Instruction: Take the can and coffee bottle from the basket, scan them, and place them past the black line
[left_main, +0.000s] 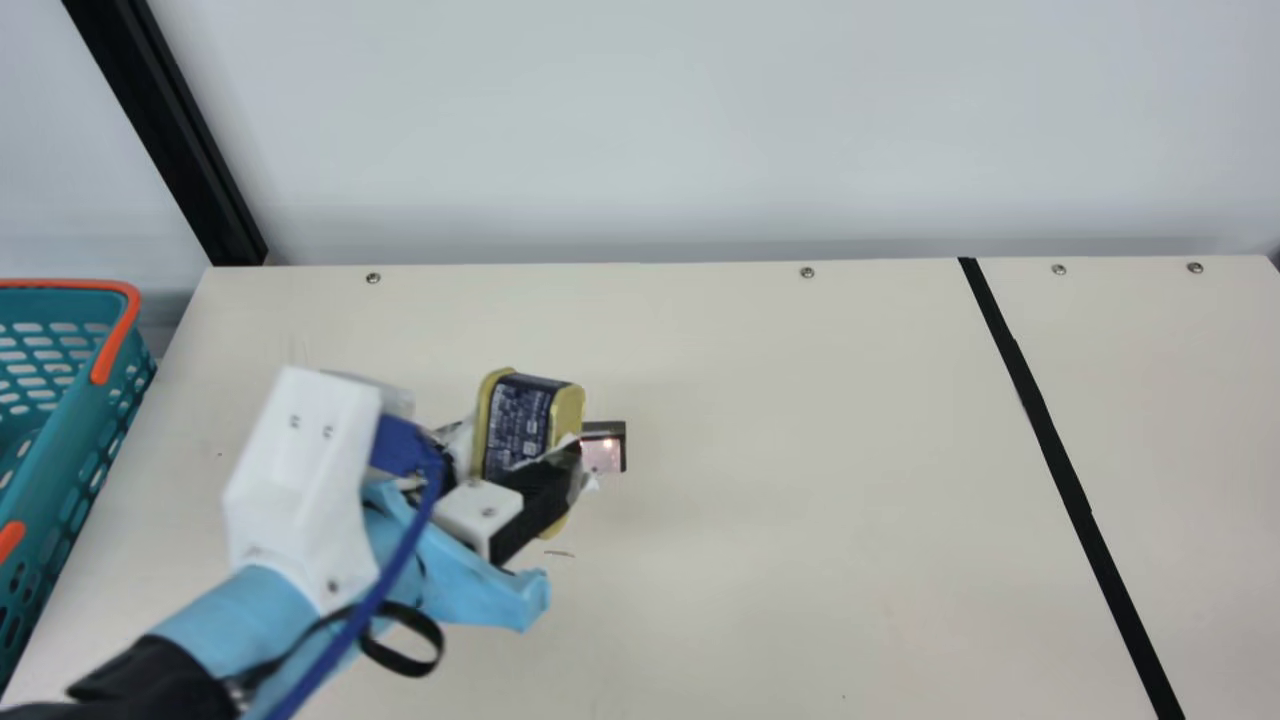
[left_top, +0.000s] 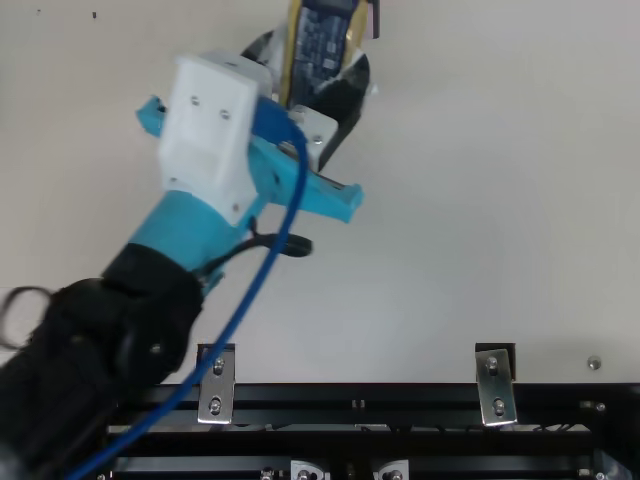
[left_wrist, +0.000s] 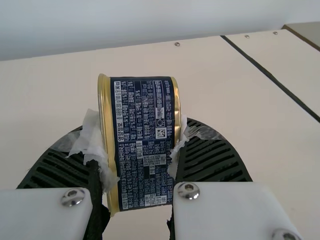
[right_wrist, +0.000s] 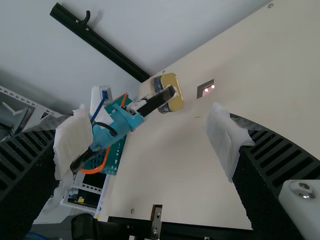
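- Extending from the main view's lower left, the left arm slants across the desk (left_main: 800, 560), its pincer (left_main: 518, 458) angled toward the scanner (left_main: 603, 452).
- The left pincer is closed onto the can (left_main: 530, 420), one finger pressed to each gold end; the can is turned on its side. Contact between can and desk cannot be determined.
- The right pincer (right_wrist: 150, 142) has its fingers spread wide, with nothing between them.
- Can: rounded-rectangular body, smooth metallic gold rims, navy label in dense pale print.
- Fingers: black and ribbed, with torn, crumpled white padding (left_wrist: 92, 140) at the can.
- Left arm: smooth white housing (left_main: 300, 480) over light-blue parts, a blue cable (left_main: 400, 570) trailing along it and a black strap (left_main: 415, 655) looped beside it.
- Scanner: small dark frame around a pinkish lit pane, just beside the can in the main view; the near finger hides part of the can there.
- Basket (left_main: 62, 455): teal, perforated, orange-handled, at the left arm's side; that arm partly covers it in the right wrist view.
- Black line (left_main: 1045, 430): well apart from the can, on the scanner's other side.
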